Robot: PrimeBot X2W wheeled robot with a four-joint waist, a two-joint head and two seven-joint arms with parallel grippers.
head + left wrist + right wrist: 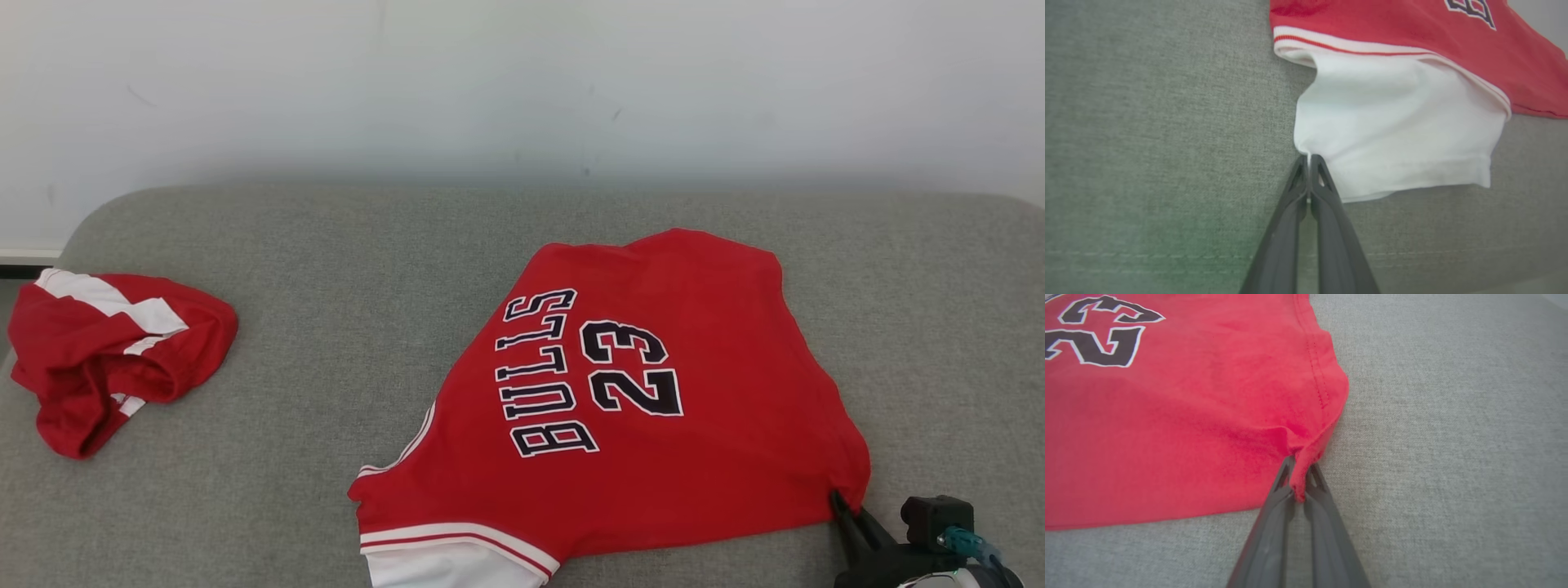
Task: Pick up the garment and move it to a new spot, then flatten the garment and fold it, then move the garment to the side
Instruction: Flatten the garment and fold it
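Spreading across the lower part of the head view, a grey upholstered cushion carries everything, with a pale wall behind it at twelve o'clock. The red jersey, the garment being worked, lies mostly flat from the centre out toward four and five o'clock, its dark lettering and number face up and turned sideways. A crumpled red piece with white stripes sits well apart at nine o'clock. At six o'clock a white sleeve pokes out from under the jersey's striped trim.

The right gripper is at five o'clock, fingers pinched together on the jersey's near corner beside the stitched hem; a small fold of red cloth stands between the tips. The left gripper is closed on the near corner of the white sleeve, with a sliver of white caught between its tips.

The jersey looks light, thin and limp, so it will likely sag in a curve between the two pinch points and drape rather than hold any shape. Its smooth knit could slide out of such narrow tips. The hemmed corner and the sleeve's folded edge seem the best holds, since the doubled cloth there gives the fingers more to bite. Both holds are on the near edge, so the far part may drag on the coarse upholstery and bunch when lifted.
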